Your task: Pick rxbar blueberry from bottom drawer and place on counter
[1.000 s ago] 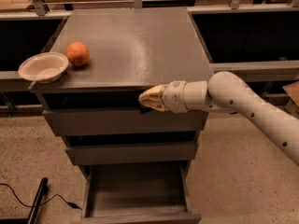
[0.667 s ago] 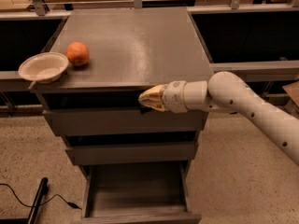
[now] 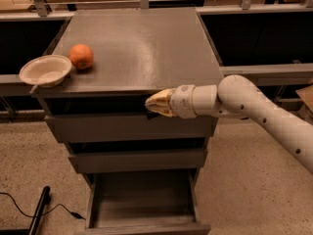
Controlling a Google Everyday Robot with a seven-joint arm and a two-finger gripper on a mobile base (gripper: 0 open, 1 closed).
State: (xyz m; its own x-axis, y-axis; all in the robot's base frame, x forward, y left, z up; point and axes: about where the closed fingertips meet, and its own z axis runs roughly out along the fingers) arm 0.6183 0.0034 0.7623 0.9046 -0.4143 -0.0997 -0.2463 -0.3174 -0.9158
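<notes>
Claw at counter front edge, grip unclear; orange, bowl far left.

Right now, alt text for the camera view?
The gripper sits at the front edge of the counter, level with the top drawer, above the pulled-out bottom drawer. An orange and a pale bowl rest at the counter's left edge.
</notes>
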